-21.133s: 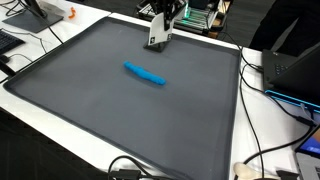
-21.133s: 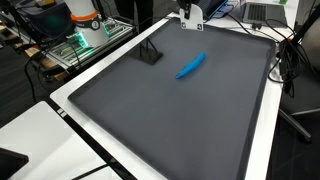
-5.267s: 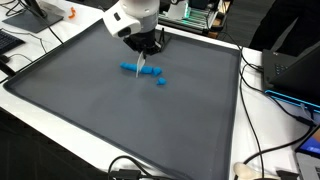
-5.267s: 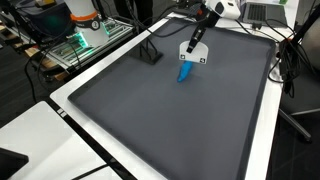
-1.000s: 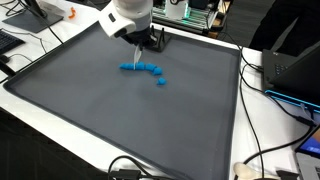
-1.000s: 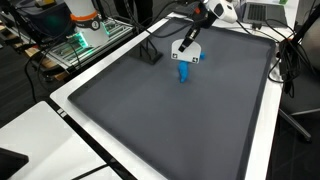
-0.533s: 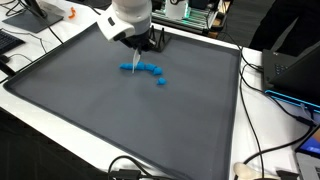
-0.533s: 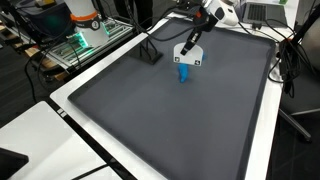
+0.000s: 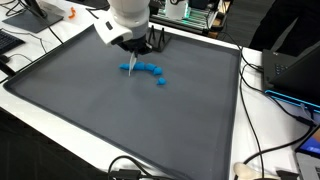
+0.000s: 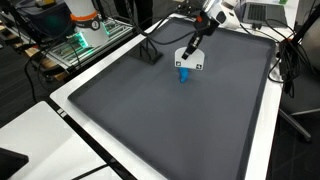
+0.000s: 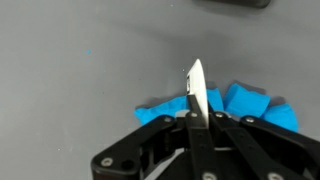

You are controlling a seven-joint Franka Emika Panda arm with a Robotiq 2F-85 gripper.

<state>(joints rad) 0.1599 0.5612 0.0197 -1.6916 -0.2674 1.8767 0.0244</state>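
A blue strip of soft clay (image 9: 150,68) lies cut into several chunks on the dark grey mat (image 9: 80,95), with one chunk (image 9: 161,82) lying apart. My gripper (image 9: 132,58) is shut on a thin white blade (image 11: 196,88), which points down at the left end of the strip. In the wrist view the blade stands over the blue chunks (image 11: 252,104), between the shut fingers (image 11: 197,120). In an exterior view the gripper (image 10: 190,57) hovers just over the blue clay (image 10: 184,73). I cannot tell whether the blade touches the clay.
A small black stand (image 10: 150,54) sits on the mat near the far edge. The mat has a dark border (image 10: 75,110). Cables, laptops and electronics lie around the table (image 9: 275,80).
The strip, whole at first, is now in several chunks. Over the last second the gripper and blade have shifted slightly toward the strip's left end and lowered a little.
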